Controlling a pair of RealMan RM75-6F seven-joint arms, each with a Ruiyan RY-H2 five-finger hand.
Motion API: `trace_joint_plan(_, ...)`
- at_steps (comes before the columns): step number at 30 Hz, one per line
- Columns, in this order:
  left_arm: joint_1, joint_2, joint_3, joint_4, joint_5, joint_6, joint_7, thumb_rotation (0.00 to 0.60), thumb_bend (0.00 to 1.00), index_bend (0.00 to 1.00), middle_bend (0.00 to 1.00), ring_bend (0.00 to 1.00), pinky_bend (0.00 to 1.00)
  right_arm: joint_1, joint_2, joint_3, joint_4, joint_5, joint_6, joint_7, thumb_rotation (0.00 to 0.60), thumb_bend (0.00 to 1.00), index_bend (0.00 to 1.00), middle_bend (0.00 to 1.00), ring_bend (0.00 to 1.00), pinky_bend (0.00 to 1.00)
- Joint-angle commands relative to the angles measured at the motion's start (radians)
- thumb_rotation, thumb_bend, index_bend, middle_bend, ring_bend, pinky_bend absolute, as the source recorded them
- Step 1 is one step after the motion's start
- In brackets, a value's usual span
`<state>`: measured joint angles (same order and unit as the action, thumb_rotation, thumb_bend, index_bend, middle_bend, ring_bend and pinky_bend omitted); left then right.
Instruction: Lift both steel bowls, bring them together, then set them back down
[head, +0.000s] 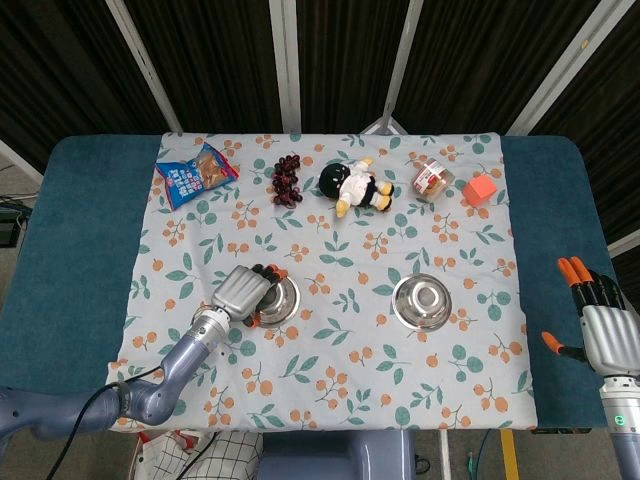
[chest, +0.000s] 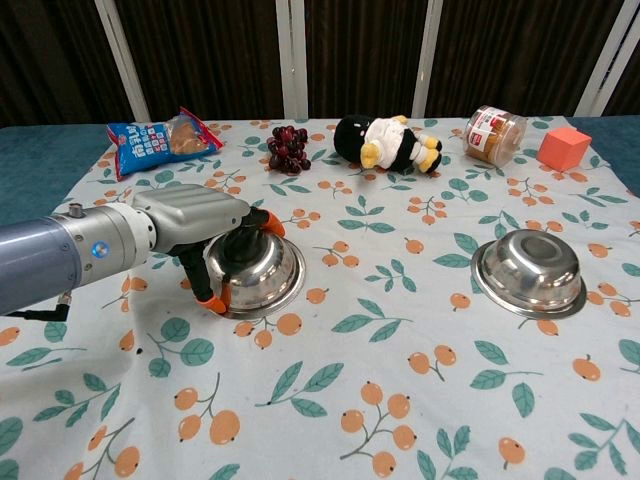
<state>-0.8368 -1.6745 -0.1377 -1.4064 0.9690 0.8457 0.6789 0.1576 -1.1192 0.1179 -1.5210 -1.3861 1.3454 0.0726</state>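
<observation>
Two upturned steel bowls stand on the floral cloth. My left hand (head: 243, 292) (chest: 195, 215) lies over the left bowl (head: 277, 300) (chest: 258, 272), fingers across its far rim and thumb at its near-left edge, holding it. This bowl looks slightly tipped on the cloth. The right bowl (head: 423, 302) (chest: 530, 270) sits alone toward the right of the cloth. My right hand (head: 600, 325) hovers off the cloth at the table's far right edge, fingers apart and holding nothing; the chest view does not show it.
Along the back of the cloth lie a blue snack bag (head: 197, 172), dark grapes (head: 288, 178), a plush penguin (head: 355, 185), a clear jar (head: 432, 180) and an orange cube (head: 480, 188). Teal table (head: 70, 250) borders the cloth on both sides.
</observation>
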Motion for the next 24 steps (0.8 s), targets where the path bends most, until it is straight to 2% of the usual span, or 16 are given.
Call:
trace_joint_plan(1, -0.002, 0.003, 0.004, 0.000, -0.009, 0.008, 0.007, 0.600, 0.23, 0.48, 0.64, 0.47, 0.57, 0.000, 0.000, 0.000, -0.001, 0.000, 0.001, -0.001, 0.600, 0.25, 0.00, 0.00, 0.00, 0.07)
trace_joint_plan(6, -0.001, 0.011, 0.008, -0.007, -0.010, 0.028, 0.005, 0.600, 0.32, 0.54, 0.71, 0.54, 0.65, 0.000, -0.001, -0.002, -0.005, -0.002, 0.002, -0.011, 0.600, 0.25, 0.00, 0.00, 0.00, 0.07)
trace_joint_plan(10, 0.014, 0.024, 0.010, -0.016, 0.043, 0.073, -0.032, 0.600, 0.38, 0.57, 0.74, 0.57, 0.67, 0.002, -0.008, -0.004, -0.004, -0.002, 0.002, -0.031, 0.600, 0.25, 0.00, 0.00, 0.00, 0.07)
trace_joint_plan(16, 0.067, 0.093, 0.020, -0.037, 0.183, 0.154, -0.186, 0.600, 0.41, 0.57, 0.75, 0.58, 0.69, 0.019, -0.027, -0.006, 0.000, -0.003, -0.013, -0.085, 0.600, 0.25, 0.00, 0.00, 0.00, 0.07)
trace_joint_plan(24, 0.119, 0.211, 0.045, -0.004, 0.382, 0.246, -0.439, 0.600, 0.43, 0.57, 0.74, 0.58, 0.68, 0.099, -0.080, 0.009, -0.003, 0.021, -0.115, -0.200, 0.600, 0.25, 0.00, 0.00, 0.00, 0.07)
